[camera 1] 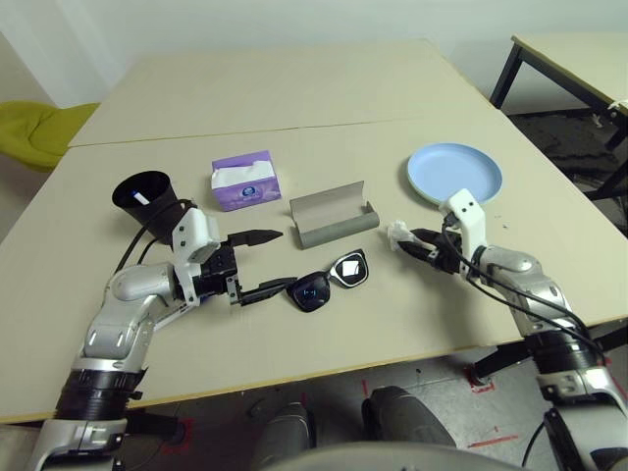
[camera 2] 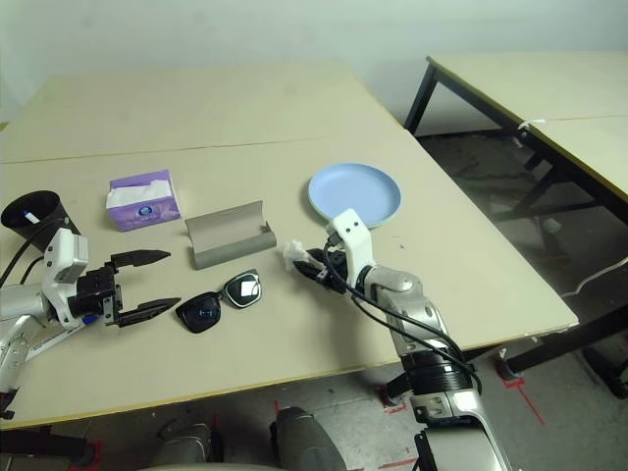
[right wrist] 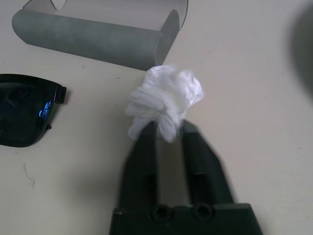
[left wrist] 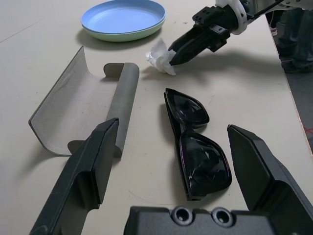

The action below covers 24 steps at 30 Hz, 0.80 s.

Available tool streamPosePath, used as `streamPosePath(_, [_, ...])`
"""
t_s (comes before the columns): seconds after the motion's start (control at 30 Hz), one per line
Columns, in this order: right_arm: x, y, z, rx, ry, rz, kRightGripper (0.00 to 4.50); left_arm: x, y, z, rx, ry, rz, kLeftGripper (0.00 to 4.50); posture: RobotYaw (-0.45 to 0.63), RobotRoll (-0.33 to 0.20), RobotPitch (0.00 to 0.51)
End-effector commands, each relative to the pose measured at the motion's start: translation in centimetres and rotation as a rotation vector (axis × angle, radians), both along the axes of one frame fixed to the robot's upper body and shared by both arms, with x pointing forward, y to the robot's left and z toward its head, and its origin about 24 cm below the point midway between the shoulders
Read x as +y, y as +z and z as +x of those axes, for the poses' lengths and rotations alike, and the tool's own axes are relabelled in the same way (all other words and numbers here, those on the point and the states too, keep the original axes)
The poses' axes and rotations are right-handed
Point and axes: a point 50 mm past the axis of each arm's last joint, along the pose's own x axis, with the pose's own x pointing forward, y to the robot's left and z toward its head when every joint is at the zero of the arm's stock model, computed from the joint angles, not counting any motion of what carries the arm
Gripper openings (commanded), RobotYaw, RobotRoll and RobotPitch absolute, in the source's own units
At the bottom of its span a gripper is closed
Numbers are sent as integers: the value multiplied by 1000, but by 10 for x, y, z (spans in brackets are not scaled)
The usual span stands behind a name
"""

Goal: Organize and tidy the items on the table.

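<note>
The right gripper (right wrist: pixel 165 128) has its jaws pinched shut on the crumpled white tissue (right wrist: pixel 165 100), which bulges out past the two black fingertips and sits low over the tabletop (camera 1: pixel 324 88), between the grey glasses case (camera 1: pixel 334 220) and the light blue plate (camera 1: pixel 454 175). In the left wrist view the blue plate lies stacked on a pale green plate (left wrist: pixel 124 35), whose rim peeps out beneath it. The glasses case lies open near the middle of the tabletop, its curved lid standing up behind the rounded trough.

Just in front of the case the black sunglasses (camera 1: pixel 330 281) rest on the tabletop with arms folded, lenses catching light. The left gripper (camera 1: pixel 265 263) hangs with its jaws spread wide and holding nothing, pointing across toward the sunglasses; its nearer fingertip comes close to the frame's left end, and whether it touches I cannot tell. In the left wrist view the sunglasses lie between its two fingers (left wrist: pixel 88 171), and the case lies beyond the other finger.

A purple tissue box (camera 1: pixel 244 181) stands behind the left gripper, left of the case. A black cup-like holder (camera 1: pixel 145 197) with something white inside sits at the left, beside the left arm
</note>
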Motion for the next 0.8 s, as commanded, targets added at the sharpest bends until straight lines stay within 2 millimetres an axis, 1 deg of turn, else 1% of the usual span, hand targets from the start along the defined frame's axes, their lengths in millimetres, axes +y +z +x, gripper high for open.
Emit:
streamPosePath(0.03, [2, -1, -3, 11, 11, 12, 20, -3, -5, -1, 9, -12, 3, 4500, -177, 0, 44])
streamPosePath(0.1, [0, 5, 0, 0, -10, 36, 20, -3, -6, -1, 10, -12, 2, 4500, -178, 0, 41])
streamPosePath(0.27, [-7, 29, 13, -49, -66, 102, 20, -4, -11, -1, 16, -11, -1, 4500, -182, 0, 39])
streamPosePath(0.4, [-21, 69, 32, -139, -129, 142, 20, -5, -14, -1, 21, -12, -3, 4500, -183, 0, 36])
streamPosePath(0.5, [-32, 84, 44, -179, -182, 132, 20, -5, -14, 0, 19, -11, -5, 4500, -180, 0, 34])
streamPosePath(0.57, [-43, 88, 55, -194, -247, 81, 20, -5, -14, 0, 17, -9, -7, 4500, -173, 0, 31])
streamPosePath(0.67, [-59, 82, 68, -190, -355, -5, 20, -5, -15, 0, 12, -3, -11, 4500, -163, 0, 29])
streamPosePath(0.73, [-66, 79, 74, -179, -425, -32, 20, -5, -15, 1, 1, 7, -10, 4500, -153, 0, 29])
streamPosePath(0.8, [-67, 76, 78, -170, -452, -42, 398, -4, -14, 1, -7, 20, -14, 4500, -149, 0, 29])
